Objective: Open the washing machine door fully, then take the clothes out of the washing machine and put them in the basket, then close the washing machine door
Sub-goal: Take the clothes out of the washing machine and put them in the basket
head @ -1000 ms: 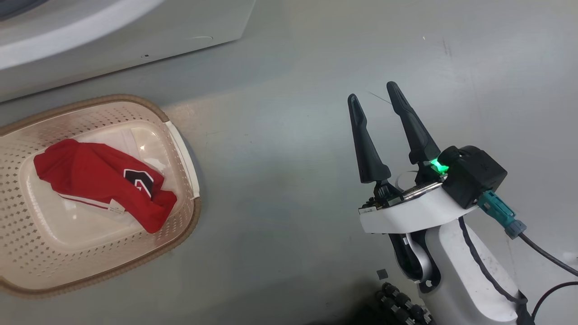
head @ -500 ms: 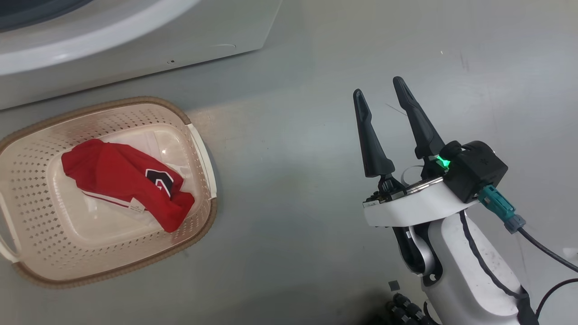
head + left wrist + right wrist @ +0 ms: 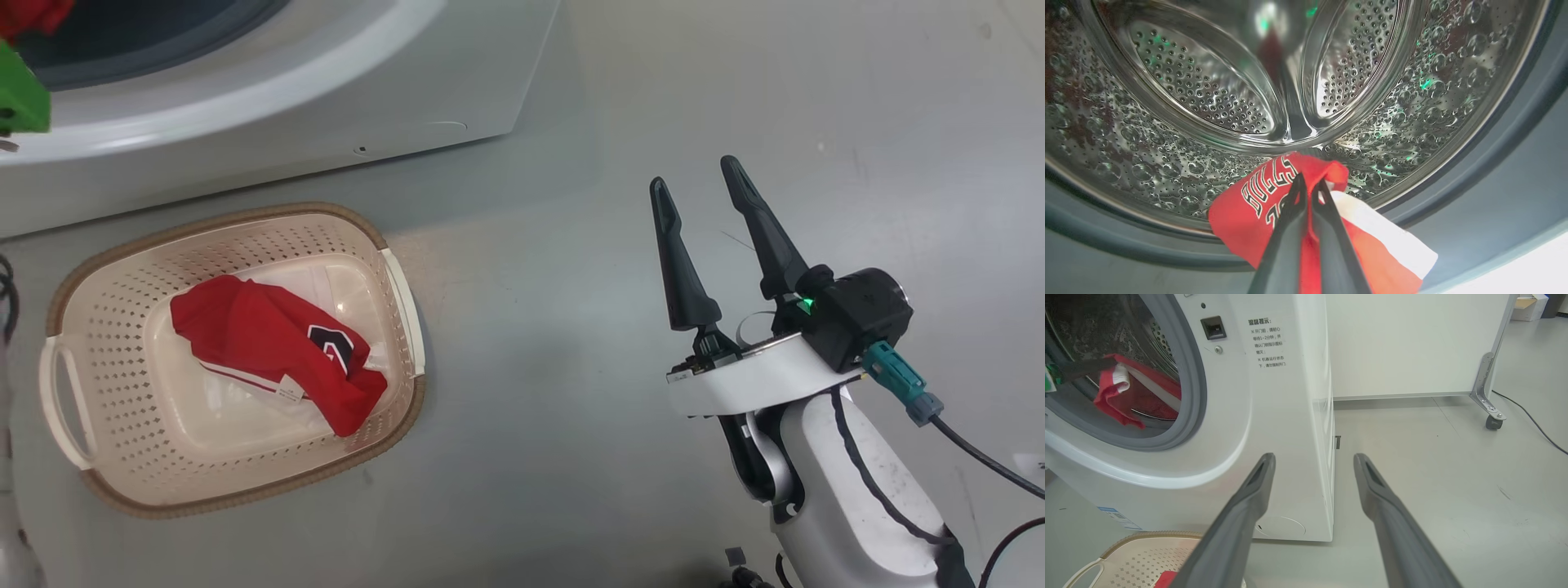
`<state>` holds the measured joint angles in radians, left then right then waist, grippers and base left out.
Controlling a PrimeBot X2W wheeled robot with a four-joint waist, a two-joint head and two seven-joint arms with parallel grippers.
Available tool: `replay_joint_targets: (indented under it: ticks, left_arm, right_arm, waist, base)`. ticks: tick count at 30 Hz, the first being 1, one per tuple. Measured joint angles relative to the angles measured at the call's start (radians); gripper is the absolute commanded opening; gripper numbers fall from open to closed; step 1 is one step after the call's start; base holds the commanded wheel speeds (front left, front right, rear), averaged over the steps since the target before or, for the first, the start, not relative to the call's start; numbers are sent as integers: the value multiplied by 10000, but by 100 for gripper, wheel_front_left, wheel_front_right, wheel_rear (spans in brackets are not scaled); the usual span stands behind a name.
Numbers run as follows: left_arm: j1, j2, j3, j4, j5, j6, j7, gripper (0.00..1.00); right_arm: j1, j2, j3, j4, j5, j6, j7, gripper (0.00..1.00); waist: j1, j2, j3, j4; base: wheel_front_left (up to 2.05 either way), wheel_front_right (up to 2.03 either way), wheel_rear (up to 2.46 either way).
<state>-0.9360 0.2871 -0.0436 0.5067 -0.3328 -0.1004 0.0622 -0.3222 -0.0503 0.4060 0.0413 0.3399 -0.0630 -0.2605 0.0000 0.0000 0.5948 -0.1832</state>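
In the left wrist view my left gripper (image 3: pixel 1308 181) is shut on a red garment (image 3: pixel 1249 212) with white "BULLS" lettering, held at the mouth of the steel drum (image 3: pixel 1208 81). In the right wrist view the same clothes (image 3: pixel 1114 400) hang in the washing machine (image 3: pixel 1274 416) opening. A second red garment (image 3: pixel 261 335) with a dark emblem lies in the cream basket (image 3: pixel 245 214) on the floor before the washer (image 3: pixel 326 106). My right gripper (image 3: pixel 694 184) stands open over bare floor, right of the basket, with nothing between its fingers. The washing machine door is out of view.
A white panel on a castor wheel (image 3: pixel 1492 420) stands behind and to the right of the washer, with a cable (image 3: pixel 1531 420) on the floor beside it. Grey floor (image 3: pixel 531 327) lies between the basket and my right arm.
The head camera has swung, so the basket and washer sit further right and lower in the picture. Red cloth and a green part have entered the top left corner. The right gripper stays open.
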Motion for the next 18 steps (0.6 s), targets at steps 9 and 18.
replay_joint_targets:
  ticks: [9, 18]
  left_arm:
    - [1291, -610, 27, -543, 0, 265, -1557, 0]
    - [2696, -1022, -12, -1078, 19, 514, -2729, 0]
  right_arm:
    - [380, -2, -144, 251, -184, 107, 0, 100]
    - [830, 0, -286, 493, -282, 255, 0, 100]
  waist:
    - [0, 0, -722, 326]
    - [0, 0, -1571, 609]
  base:
    - [0, 0, 0]
    - [0, 0, 0]
